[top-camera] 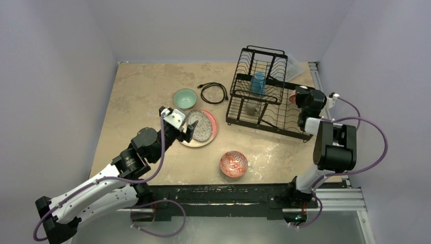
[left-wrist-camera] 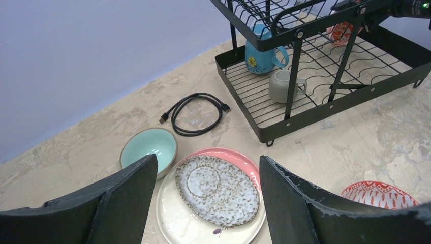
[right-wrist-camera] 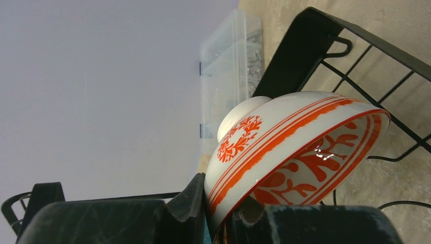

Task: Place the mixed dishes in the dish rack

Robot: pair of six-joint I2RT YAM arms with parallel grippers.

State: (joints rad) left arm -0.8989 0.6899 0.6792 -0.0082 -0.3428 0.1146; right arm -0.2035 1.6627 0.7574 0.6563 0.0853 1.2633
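The held red-orange bowl [right-wrist-camera: 305, 147] stands on edge at the right end of the dish rack [left-wrist-camera: 330, 107]. Its rim is pinched between the fingers of the right gripper [right-wrist-camera: 219, 203], its foot points away from the wrist, and the rack's wires are close behind it — whether it touches them I cannot tell. The step in hand, I judge, is settling it into the rack. What counts is that the rack lies just beyond the bowl, with the blue cup [left-wrist-camera: 260, 51] and grey mug [left-wrist-camera: 283, 85] well apart toward the rack's left end.

Across the table [top-camera: 142, 91] the left gripper [left-wrist-camera: 207, 163] hangs spread wide over the grey speckled oval dish [left-wrist-camera: 217, 189], which lies flat on the cream-and-pink plate [left-wrist-camera: 173, 216] — its long axis runs slantwise across the gap. The teal bowl [left-wrist-camera: 148, 149] is just beside the plate, and a second red-orange bowl [top-camera: 234, 163] lies nearer the bases, apart from both
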